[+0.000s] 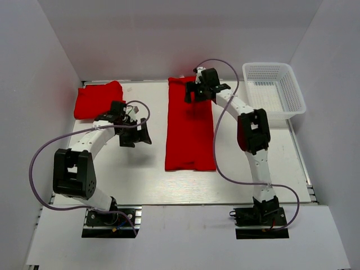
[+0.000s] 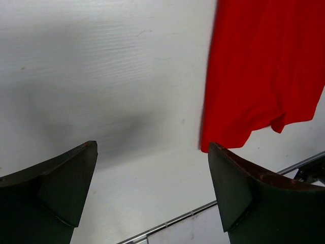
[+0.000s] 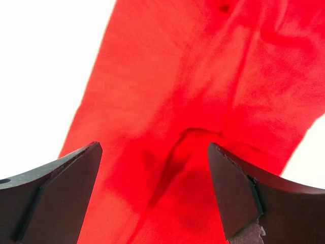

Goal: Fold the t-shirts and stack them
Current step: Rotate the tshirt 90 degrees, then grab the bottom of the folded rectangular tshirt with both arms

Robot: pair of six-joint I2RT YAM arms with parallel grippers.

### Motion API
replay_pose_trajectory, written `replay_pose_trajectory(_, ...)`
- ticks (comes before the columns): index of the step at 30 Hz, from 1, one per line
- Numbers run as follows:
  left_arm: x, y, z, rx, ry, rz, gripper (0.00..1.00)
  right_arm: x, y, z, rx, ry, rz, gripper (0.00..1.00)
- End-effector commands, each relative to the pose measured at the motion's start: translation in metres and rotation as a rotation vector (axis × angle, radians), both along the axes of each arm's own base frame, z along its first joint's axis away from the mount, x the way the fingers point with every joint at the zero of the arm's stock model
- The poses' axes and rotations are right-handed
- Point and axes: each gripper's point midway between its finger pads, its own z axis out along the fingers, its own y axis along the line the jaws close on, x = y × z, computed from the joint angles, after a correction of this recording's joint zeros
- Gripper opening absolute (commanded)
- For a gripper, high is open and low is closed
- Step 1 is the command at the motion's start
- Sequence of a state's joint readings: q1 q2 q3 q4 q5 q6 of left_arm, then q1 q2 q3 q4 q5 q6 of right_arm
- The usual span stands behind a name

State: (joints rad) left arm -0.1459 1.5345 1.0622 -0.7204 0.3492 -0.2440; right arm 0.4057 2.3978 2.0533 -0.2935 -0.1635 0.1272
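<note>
Top view: two red shirts lie on the surface [image 1: 140, 180], a folded shirt [image 1: 98, 100] far left and a long shirt [image 1: 190, 132] in the centre. One white basket [image 1: 296, 95] stands far right.

Left wrist: the left tool [image 2: 152, 147] (released, grasping nothing) hangs over the surface beside the long shirt's edge.

Right wrist: the right tool [image 3: 152, 147], released, hangs above the creased long shirt.

T-shirts [image 1: 190, 132] soft matt cloth; basket [image 1: 274, 90] plastic mesh; table [image 1: 140, 171] smooth matt
</note>
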Motion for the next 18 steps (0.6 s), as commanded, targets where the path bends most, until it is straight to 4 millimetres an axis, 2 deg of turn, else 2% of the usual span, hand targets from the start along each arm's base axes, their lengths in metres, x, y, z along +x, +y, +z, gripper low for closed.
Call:
replay_pose_trajectory(1,0.007,-0.022,0.02,-0.06,-0.112,-0.075,1.0,-0.011,-0.002,0.148,0.109,-0.229,-0.001,0.9)
replay_pose_trajectory(2,-0.001,-0.032,0.016,-0.078,-0.107,-0.096,1.0,-0.021,-0.007,0.138,0.098,-0.197,-0.007,0.9)
replay_pose_trajectory(4,-0.005,-0.043,0.017,-0.089,-0.132,-0.123,1.0,-0.056,-0.024,0.139,0.099,-0.161,-0.032,0.9)
replay_pose_trajectory(5,-0.01,-0.051,0.013,-0.078,-0.125,-0.134,1.0,-0.068,-0.036,0.165,0.118,-0.201,-0.075,0.9)
replay_pose_trajectory(6,-0.015,-0.054,0.012,-0.068,-0.127,-0.147,1.0,-0.076,-0.042,0.164,0.128,-0.208,-0.095,0.9)
replay_pose_trajectory(7,-0.017,-0.06,0.007,-0.077,-0.129,-0.153,1.0,-0.106,-0.056,0.099,0.077,-0.082,-0.122,0.9)
replay_pose_trajectory(8,-0.02,-0.066,0.005,-0.086,-0.125,-0.155,1.0,-0.124,-0.063,0.144,0.14,-0.176,-0.142,0.9)
replay_pose_trajectory(9,-0.029,-0.079,0.004,-0.102,-0.121,-0.193,1.0,-0.136,-0.067,0.141,0.166,-0.155,-0.164,0.9)
replay_pose_trajectory(10,-0.035,-0.082,-0.003,-0.097,-0.098,-0.207,1.0,-0.171,-0.078,0.078,0.119,-0.023,-0.173,0.9)
replay_pose_trajectory(11,-0.039,-0.088,-0.004,-0.089,-0.095,-0.218,1.0,-0.188,-0.081,0.102,0.179,-0.055,-0.177,0.9)
replay_pose_trajectory(13,-0.039,-0.086,-0.009,-0.066,-0.096,-0.202,1.0,-0.232,-0.095,0.059,0.141,0.083,-0.183,0.9)
replay_pose_trajectory(16,-0.044,-0.082,-0.014,-0.017,-0.11,-0.199,1.0,-0.271,-0.106,0.036,0.129,0.183,-0.189,0.9)
replay_pose_trajectory(18,-0.051,-0.084,-0.022,-0.007,-0.097,-0.204,1.0,-0.297,-0.104,0.024,0.159,0.251,-0.16,0.9)
